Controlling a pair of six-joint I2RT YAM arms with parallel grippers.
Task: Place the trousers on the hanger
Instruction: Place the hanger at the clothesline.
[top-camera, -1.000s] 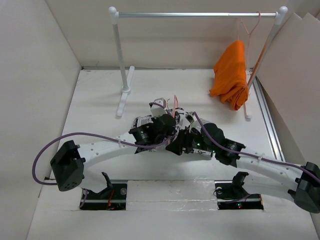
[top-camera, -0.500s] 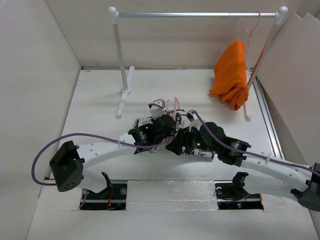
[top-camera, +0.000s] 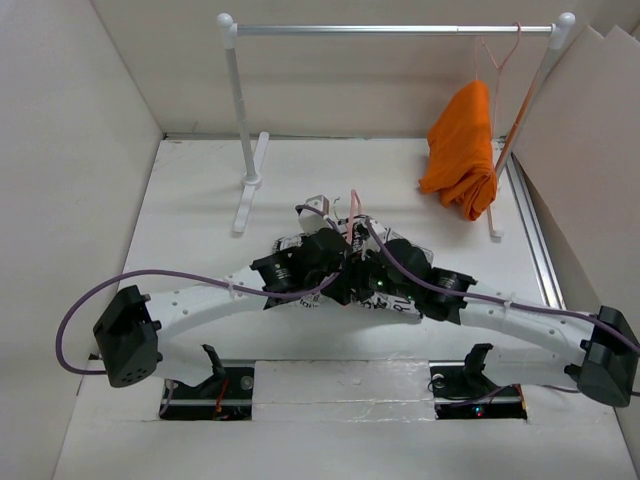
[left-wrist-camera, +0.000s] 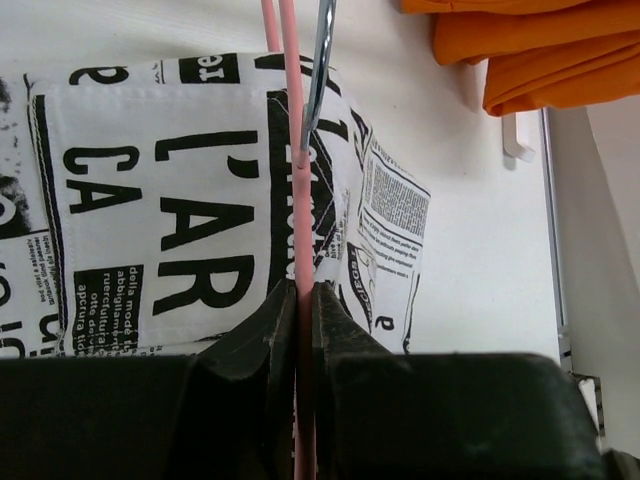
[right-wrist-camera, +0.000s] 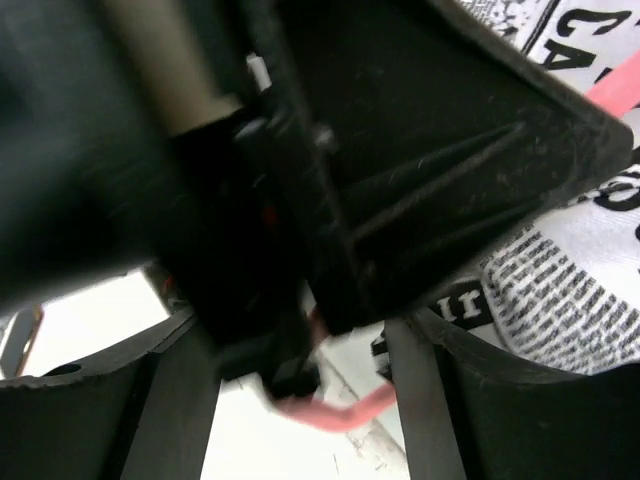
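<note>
The newspaper-print trousers (top-camera: 291, 243) lie bunched on the table centre, mostly under both grippers. In the left wrist view they (left-wrist-camera: 180, 200) spread flat beyond the jaws. The pale pink hanger (top-camera: 352, 208) rises from the pile, hook towards the back. My left gripper (top-camera: 335, 252) is shut on a pink bar of the hanger (left-wrist-camera: 293, 150), jaws pinching it (left-wrist-camera: 298, 300). My right gripper (top-camera: 360, 275) is open and pressed close against the left one. In the right wrist view its fingers (right-wrist-camera: 420, 400) straddle a pink hanger corner (right-wrist-camera: 340, 413), with trousers (right-wrist-camera: 570, 280) at the right.
A white clothes rail (top-camera: 390, 30) stands at the back, with its left foot (top-camera: 250, 185) on the table. An orange cloth (top-camera: 462, 150) hangs from a coral hanger (top-camera: 500, 55) at the rail's right end. The cloth also shows in the left wrist view (left-wrist-camera: 520, 40).
My right arm has shifted only a little, keeping its gripper close against the left gripper. The left gripper and hanger have barely shifted.
</note>
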